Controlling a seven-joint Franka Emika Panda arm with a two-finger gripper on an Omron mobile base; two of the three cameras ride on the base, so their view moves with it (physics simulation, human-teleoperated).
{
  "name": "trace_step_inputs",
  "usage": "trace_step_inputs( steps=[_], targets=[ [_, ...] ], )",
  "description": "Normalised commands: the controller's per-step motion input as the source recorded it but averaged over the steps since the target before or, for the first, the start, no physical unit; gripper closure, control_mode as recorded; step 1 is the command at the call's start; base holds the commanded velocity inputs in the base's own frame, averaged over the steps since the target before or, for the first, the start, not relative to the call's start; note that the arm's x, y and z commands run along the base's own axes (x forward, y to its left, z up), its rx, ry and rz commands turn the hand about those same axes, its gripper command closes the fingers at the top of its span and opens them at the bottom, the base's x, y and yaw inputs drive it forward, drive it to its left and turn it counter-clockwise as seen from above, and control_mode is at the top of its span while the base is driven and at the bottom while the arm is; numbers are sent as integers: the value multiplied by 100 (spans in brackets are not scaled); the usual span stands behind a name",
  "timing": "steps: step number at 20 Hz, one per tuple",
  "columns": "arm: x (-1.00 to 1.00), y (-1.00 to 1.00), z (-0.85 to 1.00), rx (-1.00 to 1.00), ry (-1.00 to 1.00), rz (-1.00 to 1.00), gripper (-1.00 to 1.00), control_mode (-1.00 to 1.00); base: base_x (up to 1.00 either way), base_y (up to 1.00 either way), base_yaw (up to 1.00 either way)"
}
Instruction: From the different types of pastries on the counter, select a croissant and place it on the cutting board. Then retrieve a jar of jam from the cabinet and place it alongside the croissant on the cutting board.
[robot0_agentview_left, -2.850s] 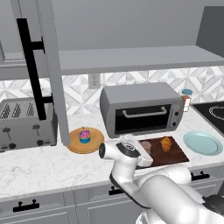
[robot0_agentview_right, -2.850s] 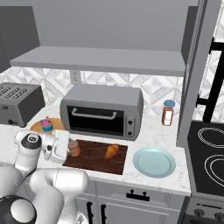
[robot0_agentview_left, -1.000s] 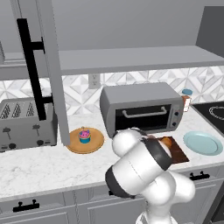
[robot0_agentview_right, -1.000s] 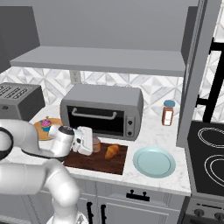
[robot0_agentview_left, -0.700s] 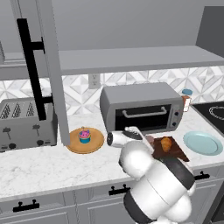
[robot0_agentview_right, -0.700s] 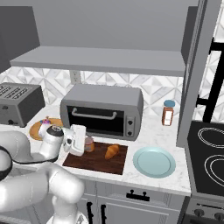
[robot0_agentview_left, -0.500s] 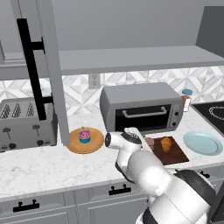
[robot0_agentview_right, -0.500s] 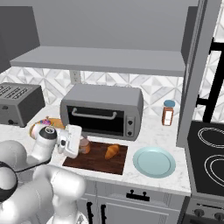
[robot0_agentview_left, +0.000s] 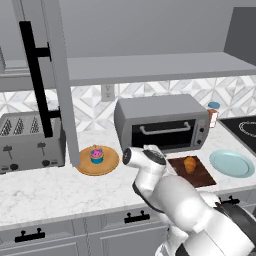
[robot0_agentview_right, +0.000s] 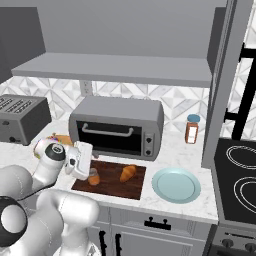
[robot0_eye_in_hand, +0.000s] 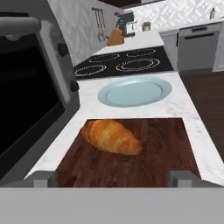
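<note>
- A toaster (robot0_agentview_left: 31, 142) is seen at the far left, cut off by the frame edge in the right base view.
- A cupcake (robot0_agentview_left: 97, 155) on a round wooden plate (robot0_agentview_left: 111, 165) is shown whole in the left base view; in the right base view it is largely hidden behind the arm.
- The gripper (robot0_agentview_right: 86, 170) is held over the left end of the cutting board (robot0_agentview_right: 131, 187), jaws spread wide, nothing grasped.
- A small orange object beneath the gripper is too partly hidden to identify.
- The croissant (robot0_eye_in_hand: 111, 136) lies on the board, beside the toaster oven (robot0_agentview_right: 119, 126).
- A pale blue plate (robot0_eye_in_hand: 134, 91) is seen just beyond the board.
- The label on the jar (robot0_agentview_right: 192, 129) cannot be read.
</note>
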Motion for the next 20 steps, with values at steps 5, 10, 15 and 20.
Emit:
trace_step_inputs(
  steps=[5, 10, 15, 20],
  targets=[
    [-30, -30, -59, 0, 2, -2, -100, -100, 0, 0, 0],
    [-100, 14, -1, 0, -20, 4, -100, -100, 0, 0, 0],
    [-100, 12, 26, 0, -24, 3, -100, -100, 0, 0, 0],
    [-100, 33, 67, 0, -32, 5, -100, -100, 0, 0, 0]
  ],
)
